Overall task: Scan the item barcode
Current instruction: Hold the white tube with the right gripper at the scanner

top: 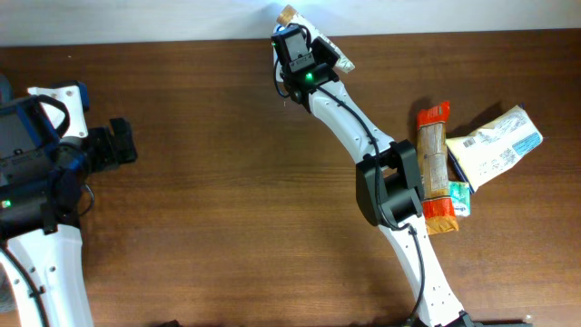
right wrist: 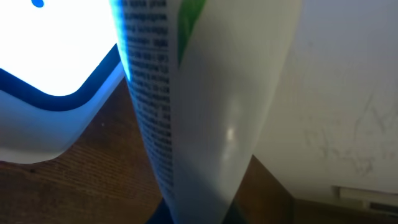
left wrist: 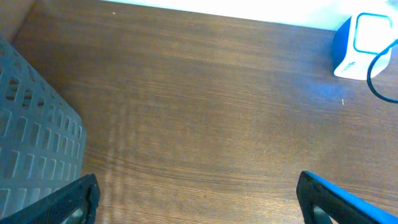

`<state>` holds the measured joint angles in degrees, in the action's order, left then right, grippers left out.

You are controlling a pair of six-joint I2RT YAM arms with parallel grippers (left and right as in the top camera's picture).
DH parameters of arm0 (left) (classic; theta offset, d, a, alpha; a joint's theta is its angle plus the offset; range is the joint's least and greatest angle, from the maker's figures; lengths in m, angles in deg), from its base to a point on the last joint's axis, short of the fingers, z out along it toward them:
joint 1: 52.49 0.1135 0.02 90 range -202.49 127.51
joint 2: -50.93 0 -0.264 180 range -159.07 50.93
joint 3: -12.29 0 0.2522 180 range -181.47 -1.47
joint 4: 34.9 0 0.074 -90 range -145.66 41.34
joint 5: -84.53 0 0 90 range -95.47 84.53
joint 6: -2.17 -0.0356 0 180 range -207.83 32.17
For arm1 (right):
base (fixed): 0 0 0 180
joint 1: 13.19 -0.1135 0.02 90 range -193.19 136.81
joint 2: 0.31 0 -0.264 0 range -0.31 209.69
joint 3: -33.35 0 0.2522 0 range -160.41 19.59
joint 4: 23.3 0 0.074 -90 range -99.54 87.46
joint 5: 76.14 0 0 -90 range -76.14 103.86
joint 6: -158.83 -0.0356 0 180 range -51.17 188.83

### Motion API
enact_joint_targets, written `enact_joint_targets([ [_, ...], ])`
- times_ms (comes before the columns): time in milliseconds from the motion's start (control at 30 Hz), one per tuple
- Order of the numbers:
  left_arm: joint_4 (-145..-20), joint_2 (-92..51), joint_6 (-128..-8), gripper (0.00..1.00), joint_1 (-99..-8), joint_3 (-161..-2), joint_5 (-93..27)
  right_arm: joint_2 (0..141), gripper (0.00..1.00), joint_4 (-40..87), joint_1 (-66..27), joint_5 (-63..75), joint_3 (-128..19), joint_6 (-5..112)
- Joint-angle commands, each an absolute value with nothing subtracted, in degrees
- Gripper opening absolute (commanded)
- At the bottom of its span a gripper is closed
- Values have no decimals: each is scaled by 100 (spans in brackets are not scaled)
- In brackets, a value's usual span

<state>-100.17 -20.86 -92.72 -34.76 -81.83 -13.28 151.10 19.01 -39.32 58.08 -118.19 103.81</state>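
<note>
— Packet [right wrist: 205,112] pressed right up against the right wrist lens: small black print runs down its left side, and there is a green patch near its top.

— Who has it?

— The right gripper [top: 298,44] is clamped on it. Its dark fingers pinch the packet's lower end at the bottom of that view.

— Where is it from the scanner?

— Just beside the scanner [right wrist: 50,68]. The scanner's glowing white face with its blue rim sits at the packet's left. Whether the two touch, I cannot tell.

— And the other arm?

— The left gripper [left wrist: 199,202] hangs over the brown table [left wrist: 186,93], jaws spread wide with nothing between them. It is well apart from the scanner, which shows in the far right corner of the left wrist view. A grey basket [left wrist: 37,137] stands on the gripper's other side, farther still from the scanner.

— Anything else?

— From overhead, an orange wrapper [top: 436,168] and a white and blue bag [top: 497,141] lie side by side near the right arm's elbow. Both are well apart from the scanner.
</note>
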Motion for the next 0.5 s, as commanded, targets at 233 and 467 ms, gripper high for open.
enact_joint_targets([
  [233, -10028, -2051, -9239, 99, -3471, -8213, -1291, 14217, 4, 2428, -4281, 5857, -11928, 9712],
  [467, -10050, -2051, -9239, 99, -3471, -8213, -1291, 12743, 4, 5599, -4222, 3771, -11928, 7256],
])
